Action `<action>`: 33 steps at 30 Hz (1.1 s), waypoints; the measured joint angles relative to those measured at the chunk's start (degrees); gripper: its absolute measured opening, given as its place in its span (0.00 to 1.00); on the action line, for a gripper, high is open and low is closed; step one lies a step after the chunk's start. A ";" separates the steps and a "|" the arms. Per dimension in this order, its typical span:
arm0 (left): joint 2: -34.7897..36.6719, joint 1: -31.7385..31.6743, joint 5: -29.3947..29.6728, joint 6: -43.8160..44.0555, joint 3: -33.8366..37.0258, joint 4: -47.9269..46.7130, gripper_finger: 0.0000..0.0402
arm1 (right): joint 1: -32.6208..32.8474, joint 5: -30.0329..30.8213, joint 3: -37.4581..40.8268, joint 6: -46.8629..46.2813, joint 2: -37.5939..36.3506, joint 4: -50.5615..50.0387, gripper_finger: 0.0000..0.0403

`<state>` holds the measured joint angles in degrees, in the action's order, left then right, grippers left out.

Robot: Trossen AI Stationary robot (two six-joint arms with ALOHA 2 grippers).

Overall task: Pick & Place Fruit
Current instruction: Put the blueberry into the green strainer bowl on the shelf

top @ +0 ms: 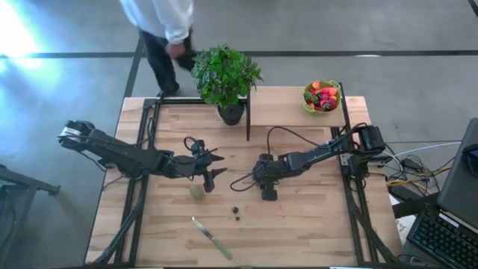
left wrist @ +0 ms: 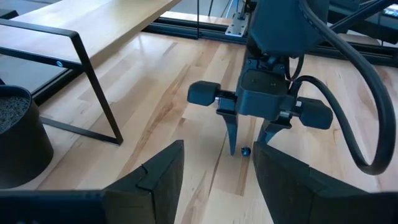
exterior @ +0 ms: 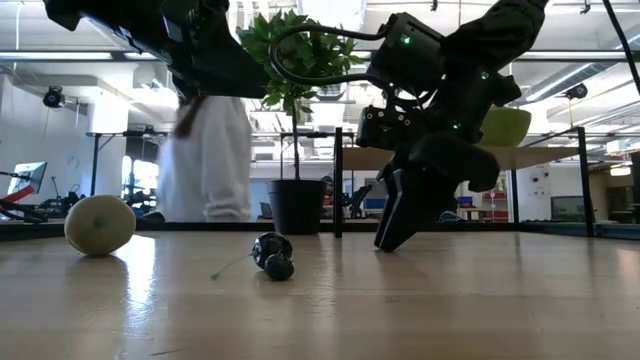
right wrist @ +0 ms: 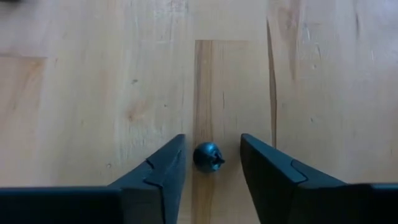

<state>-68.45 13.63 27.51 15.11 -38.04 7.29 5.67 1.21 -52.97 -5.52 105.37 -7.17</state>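
Tiny dark blue toy berry (right wrist: 208, 157) sits right between the right hand's (right wrist: 211, 163) fingers, spread just wider than it, on bare pale wood surface (right wrist: 93, 93) mid-table. Left hand (top: 211, 166) hangs released nearby above a dull-green ball (top: 196, 192).

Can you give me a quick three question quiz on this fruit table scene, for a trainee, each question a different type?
1. True or false: the right gripper stands over the table with its open fingers on either side of a dark berry.
2. Multiple choice: where is the lime-green bowl of fruit? A) between the two arms B) near the table's far right corner C) beside the knife
3. Fill in: the dull-green ball lies on the table just in front of the ____ gripper.

Key: 1 true. 2 B. 3 left; its fingers are open, and the green-handled knife lies nearer the front edge.
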 joint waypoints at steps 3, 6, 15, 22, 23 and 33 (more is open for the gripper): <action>0.00 0.00 0.02 -0.02 0.00 0.00 0.49 | 0.04 -0.14 0.02 -0.37 0.02 -0.10 0.31; 0.00 0.00 0.00 0.01 0.00 -0.02 0.49 | 0.04 -0.24 0.02 -0.37 0.06 -0.18 0.25; 0.00 0.02 0.00 0.02 0.00 -0.02 0.49 | 0.04 -0.50 0.07 -0.46 -0.53 -1.08 0.08; 0.00 0.02 0.00 0.04 0.02 -0.02 0.49 | 0.07 -1.91 -0.50 0.19 -5.19 -6.50 0.07; 0.00 0.02 0.01 0.04 0.04 -0.07 0.49 | 0.07 -1.90 -0.88 0.40 -6.48 -7.54 0.07; 0.00 0.02 0.02 0.07 0.17 0.41 0.49 | -0.25 -0.43 -4.34 4.19 -22.66 -15.94 0.07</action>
<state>-68.45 13.65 27.52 15.18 -37.87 7.70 5.42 0.78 -57.31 -1.33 82.71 -23.11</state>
